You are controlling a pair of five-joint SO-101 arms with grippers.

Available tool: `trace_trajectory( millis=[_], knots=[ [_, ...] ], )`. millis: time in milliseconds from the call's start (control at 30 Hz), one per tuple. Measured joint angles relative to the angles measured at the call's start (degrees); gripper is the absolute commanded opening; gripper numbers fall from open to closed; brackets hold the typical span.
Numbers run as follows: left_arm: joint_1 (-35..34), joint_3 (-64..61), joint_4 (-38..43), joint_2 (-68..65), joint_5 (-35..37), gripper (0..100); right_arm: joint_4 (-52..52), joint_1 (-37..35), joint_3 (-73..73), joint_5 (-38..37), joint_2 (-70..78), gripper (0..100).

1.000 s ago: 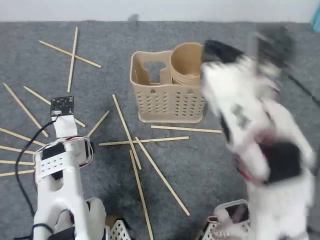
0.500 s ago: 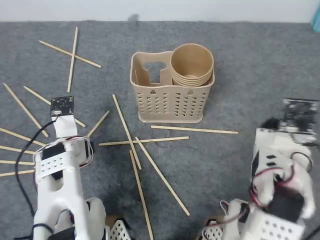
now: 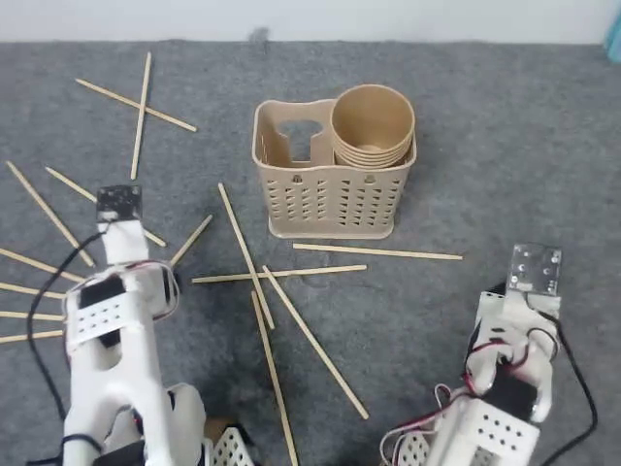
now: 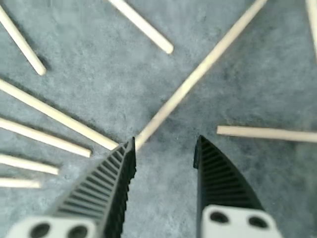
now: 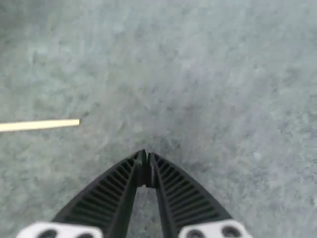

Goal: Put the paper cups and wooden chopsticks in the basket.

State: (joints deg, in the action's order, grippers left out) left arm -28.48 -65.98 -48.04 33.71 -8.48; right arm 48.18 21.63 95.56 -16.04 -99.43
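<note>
The tan basket (image 3: 325, 199) stands at the middle back of the grey mat. A stack of paper cups (image 3: 373, 121) sits in its right compartment. Wooden chopsticks lie scattered on the mat, several at the left (image 3: 47, 209) and several in front of the basket (image 3: 376, 251). My left gripper (image 4: 163, 148) is open just above the mat, and the end of one chopstick (image 4: 198, 74) lies by one fingertip (image 4: 128, 148). My right gripper (image 5: 144, 157) is shut on nothing over bare mat, with one chopstick's end (image 5: 42, 125) off to its side.
The left arm (image 3: 109, 320) stands at the front left among the chopsticks, the right arm (image 3: 509, 369) at the front right. Bare mat (image 3: 514, 146) stretches to the right of the basket. The left compartment (image 3: 291, 144) of the basket holds no cups.
The right arm has swung back from beside the basket to the front right and dropped low. The left arm has shifted only slightly.
</note>
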Motion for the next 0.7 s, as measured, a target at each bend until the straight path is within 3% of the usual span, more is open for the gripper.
trace_trajectory(
  millis=[200,433,700],
  knots=[
    [-2.99,11.6,-0.97,-0.09,0.09,18,4.57,-2.64,-0.09,-5.19,-3.34,0.8],
    [-1.41,32.7,-15.21,-1.05,0.09,18,4.57,-3.78,-0.18,-7.56,-3.34,0.8],
    [0.62,62.51,-28.75,-21.98,0.09,18,4.57,-3.69,-0.18,-7.56,-3.34,0.8]
  ],
)
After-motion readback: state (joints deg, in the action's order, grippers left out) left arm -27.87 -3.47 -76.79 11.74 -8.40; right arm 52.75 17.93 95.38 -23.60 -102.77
